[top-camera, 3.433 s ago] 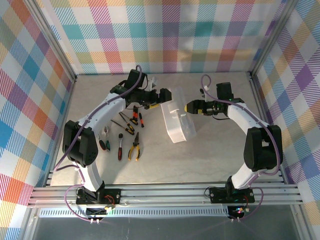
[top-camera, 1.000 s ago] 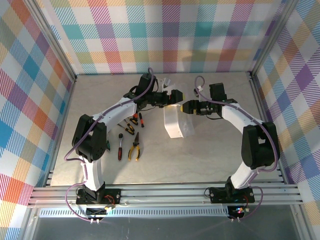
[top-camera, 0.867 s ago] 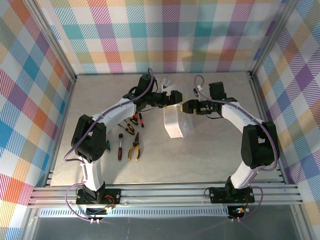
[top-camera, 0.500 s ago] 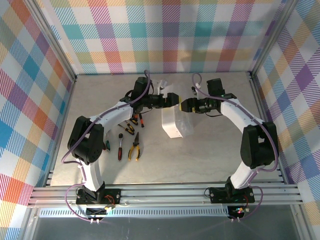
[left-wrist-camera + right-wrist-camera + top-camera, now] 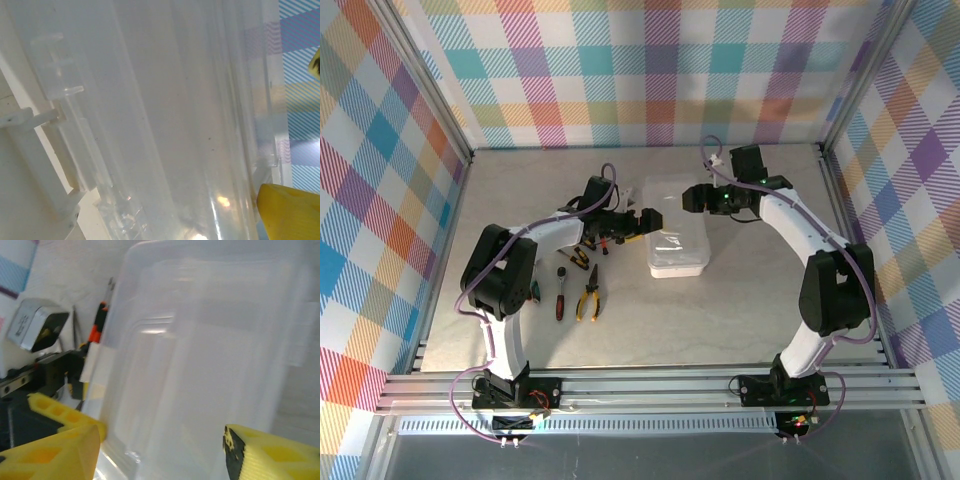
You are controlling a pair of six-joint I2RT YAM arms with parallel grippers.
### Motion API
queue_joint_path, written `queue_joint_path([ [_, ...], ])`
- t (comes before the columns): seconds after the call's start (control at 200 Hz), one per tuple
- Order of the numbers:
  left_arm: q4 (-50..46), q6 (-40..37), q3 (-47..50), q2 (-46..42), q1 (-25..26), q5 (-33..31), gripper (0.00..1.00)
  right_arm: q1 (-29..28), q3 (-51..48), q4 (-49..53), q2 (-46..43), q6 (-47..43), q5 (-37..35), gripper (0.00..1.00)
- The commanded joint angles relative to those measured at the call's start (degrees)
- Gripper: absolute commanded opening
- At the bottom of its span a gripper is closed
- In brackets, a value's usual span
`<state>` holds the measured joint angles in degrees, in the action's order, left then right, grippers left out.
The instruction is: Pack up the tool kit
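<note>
Left of centre on the table, yellow-handled pliers [image 5: 587, 298] and a red-and-black screwdriver [image 5: 601, 240] lie loose, unpacked. My left gripper [image 5: 645, 222], jaws wide apart, waits just beside the translucent case [image 5: 677, 240], which lies flat mid-table. I judge the case light, stiff and slippery, best taken by its rim. My right gripper [image 5: 692, 197] hovers over its far end, fingers apart, clamping nothing. The cloudy plastic hides whether the lid is latched.

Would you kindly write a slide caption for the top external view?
Case flat on table: left gripper at its left edge, right gripper at its far edge, tools loose alongside.
</note>
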<state>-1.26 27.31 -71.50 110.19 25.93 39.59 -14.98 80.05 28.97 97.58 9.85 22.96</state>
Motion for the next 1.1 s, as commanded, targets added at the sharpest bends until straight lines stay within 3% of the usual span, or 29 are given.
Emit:
queue_joint_path([
  [0.0, -2.4, -1.8, -0.2, -1.3, -0.3, -1.0, 1.00, 0.3, 4.7, 6.8, -0.3, -2.1, -6.9, 0.72],
  [0.11, -4.5, -2.6, -0.5, -2.1, -0.9, -2.9, 1.00, 0.3, 6.6, 10.9, 1.3, -3.5, -10.3, 0.85],
  [0.2, -9.8, -5.1, -1.8, -3.6, -1.5, -8.0, 1.00, -0.7, 7.6, 13.2, 3.2, -4.3, -13.0, 0.93],
  [0.22, -10.8, -5.7, -2.0, -4.3, -1.6, -9.2, 1.00, -1.1, 7.8, 13.4, 3.6, -4.5, -13.5, 1.00],
  [0.4, -18.2, -9.2, -4.4, -10.0, -2.9, -16.3, 1.00, -4.2, 10.5, 14.2, 8.1, -4.4, -16.1, 0.99],
  [0.625, -26.0, -10.6, -7.0, -10.6, -4.6, -23.1, 1.00, -6.5, 13.2, 13.3, 12.5, -3.5, -15.6, 0.99],
  [1.095, -28.1, -10.1, -5.6, -6.9, -4.9, -25.8, 1.00, -6.9, 12.5, 9.2, 10.2, -2.7, -8.9, 0.99],
])
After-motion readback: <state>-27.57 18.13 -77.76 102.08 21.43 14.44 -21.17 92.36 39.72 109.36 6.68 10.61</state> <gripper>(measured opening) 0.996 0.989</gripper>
